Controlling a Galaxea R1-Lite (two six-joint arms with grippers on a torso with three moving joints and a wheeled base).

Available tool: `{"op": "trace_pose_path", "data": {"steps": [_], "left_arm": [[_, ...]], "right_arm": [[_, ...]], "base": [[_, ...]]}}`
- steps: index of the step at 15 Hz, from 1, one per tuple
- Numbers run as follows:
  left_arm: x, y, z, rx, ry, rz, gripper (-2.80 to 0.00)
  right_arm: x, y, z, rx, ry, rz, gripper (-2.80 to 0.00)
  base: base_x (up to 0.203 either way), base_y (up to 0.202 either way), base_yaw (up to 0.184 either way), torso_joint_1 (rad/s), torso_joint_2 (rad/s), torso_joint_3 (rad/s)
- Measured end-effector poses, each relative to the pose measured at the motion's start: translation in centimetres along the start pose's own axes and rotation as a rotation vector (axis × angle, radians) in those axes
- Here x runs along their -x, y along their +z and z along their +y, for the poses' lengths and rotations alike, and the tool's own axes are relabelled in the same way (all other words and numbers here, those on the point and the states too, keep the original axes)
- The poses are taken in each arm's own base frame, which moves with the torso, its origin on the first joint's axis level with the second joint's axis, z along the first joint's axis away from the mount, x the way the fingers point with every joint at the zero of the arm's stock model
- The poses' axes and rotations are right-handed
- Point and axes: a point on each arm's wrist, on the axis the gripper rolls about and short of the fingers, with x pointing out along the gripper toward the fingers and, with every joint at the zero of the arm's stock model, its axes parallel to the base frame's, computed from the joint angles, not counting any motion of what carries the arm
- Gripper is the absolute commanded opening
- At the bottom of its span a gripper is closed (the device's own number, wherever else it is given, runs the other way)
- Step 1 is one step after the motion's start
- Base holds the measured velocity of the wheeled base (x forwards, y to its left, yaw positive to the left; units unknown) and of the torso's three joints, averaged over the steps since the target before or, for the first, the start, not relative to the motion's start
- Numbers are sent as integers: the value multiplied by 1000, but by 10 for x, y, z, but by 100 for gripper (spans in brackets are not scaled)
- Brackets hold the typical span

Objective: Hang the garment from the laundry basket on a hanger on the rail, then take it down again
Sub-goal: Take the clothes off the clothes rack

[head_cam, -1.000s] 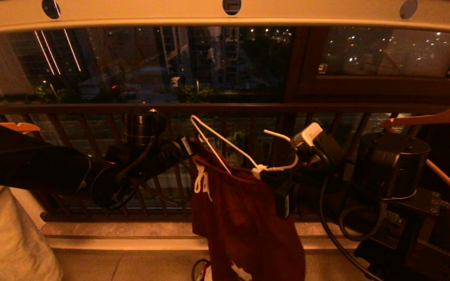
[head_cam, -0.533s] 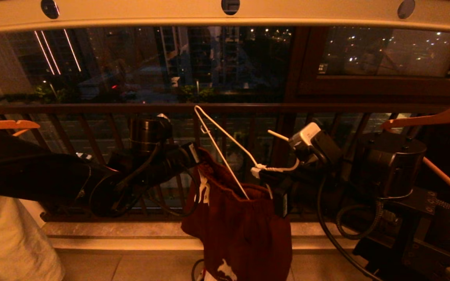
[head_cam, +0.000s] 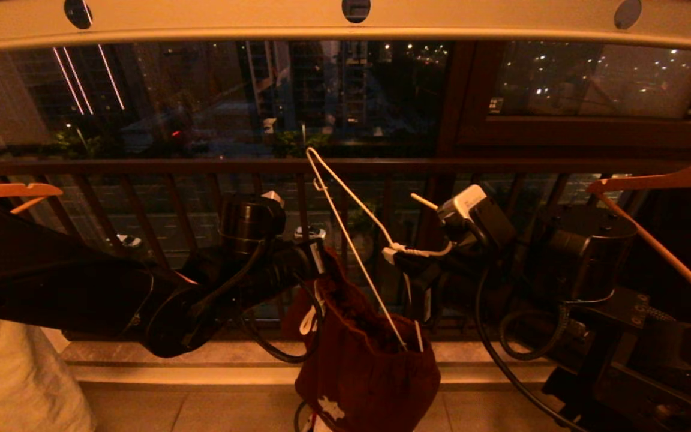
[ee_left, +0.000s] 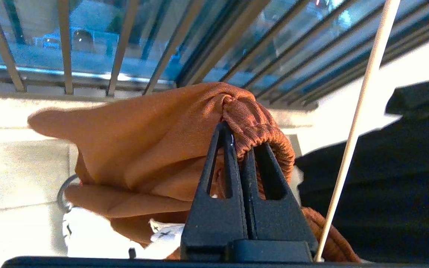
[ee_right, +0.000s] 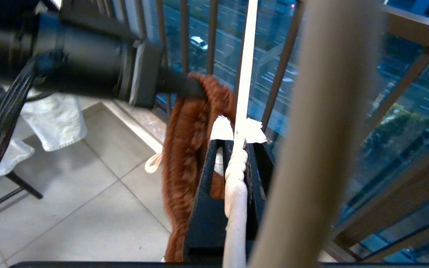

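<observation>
Presently listed: left gripper (head_cam: 321, 255) clamped on the shorts (head_cam: 366, 366) waistband, bunching cloth just beside the wire hanger (head_cam: 351, 240), whose twisted neck the right gripper (head_cam: 396, 257) pinches, likely for taking the shorts off, below the rail (head_cam: 201, 27).

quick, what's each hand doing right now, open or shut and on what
Left hand: shut on the shorts at the waistband.
Right hand: shut on the white wire hanger at its twisted neck.

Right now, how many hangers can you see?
3: a white wire hanger held at its twisted neck by the right gripper; one wooden hanger at far right; another wooden hanger at far left. More may be out of view.
</observation>
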Motion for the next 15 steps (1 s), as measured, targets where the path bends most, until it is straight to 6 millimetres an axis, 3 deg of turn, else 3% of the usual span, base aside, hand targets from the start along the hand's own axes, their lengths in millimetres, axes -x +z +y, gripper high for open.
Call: {"op": "trace_pose_path", "data": {"steps": [15], "left_arm": [[-11,-42,8,-117,29,130,-280]], "right_arm": [[-4,7,-7,-4,-66,-54,-280]], "base": [[0,0,0,0,0,0]]}}
